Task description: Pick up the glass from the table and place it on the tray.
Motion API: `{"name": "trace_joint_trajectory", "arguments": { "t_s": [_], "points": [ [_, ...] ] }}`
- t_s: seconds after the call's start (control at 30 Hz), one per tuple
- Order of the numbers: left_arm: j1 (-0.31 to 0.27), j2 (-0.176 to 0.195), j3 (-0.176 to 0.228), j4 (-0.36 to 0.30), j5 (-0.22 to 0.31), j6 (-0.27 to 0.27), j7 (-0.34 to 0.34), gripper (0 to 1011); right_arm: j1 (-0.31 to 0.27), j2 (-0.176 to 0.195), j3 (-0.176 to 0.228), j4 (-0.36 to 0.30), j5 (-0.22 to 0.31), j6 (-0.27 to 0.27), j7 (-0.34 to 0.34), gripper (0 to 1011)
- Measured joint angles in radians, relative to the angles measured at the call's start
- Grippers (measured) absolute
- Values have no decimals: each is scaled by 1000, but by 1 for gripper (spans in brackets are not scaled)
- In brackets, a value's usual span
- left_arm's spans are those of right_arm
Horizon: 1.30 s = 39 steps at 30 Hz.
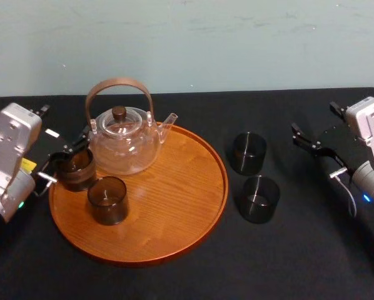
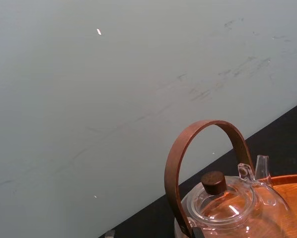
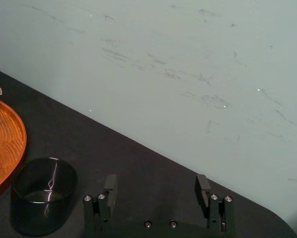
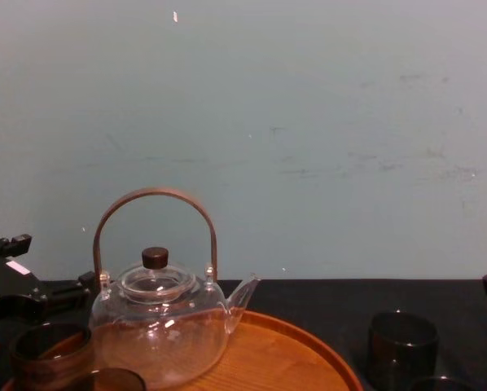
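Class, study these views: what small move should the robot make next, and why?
Probably the left gripper should leave the glass near it and pull back: that glass looks already set down inside the tray, beside the teapot. The right gripper hangs open near two glasses on the table.

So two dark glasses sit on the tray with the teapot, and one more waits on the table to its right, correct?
Not quite. The head view shows two glasses on the table right of the tray, a far glass and a near glass, not one. The rest holds.
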<state>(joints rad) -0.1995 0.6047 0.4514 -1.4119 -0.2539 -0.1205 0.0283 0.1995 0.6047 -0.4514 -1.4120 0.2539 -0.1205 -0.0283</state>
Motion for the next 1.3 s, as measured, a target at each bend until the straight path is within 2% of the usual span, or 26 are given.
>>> {"name": "trace_joint_trajectory", "arguments": {
  "t_s": [1.3],
  "points": [
    [0,0,0,0,0,0,0,1001,0,0,0,0,0,0,0,1002]
  ]
}}
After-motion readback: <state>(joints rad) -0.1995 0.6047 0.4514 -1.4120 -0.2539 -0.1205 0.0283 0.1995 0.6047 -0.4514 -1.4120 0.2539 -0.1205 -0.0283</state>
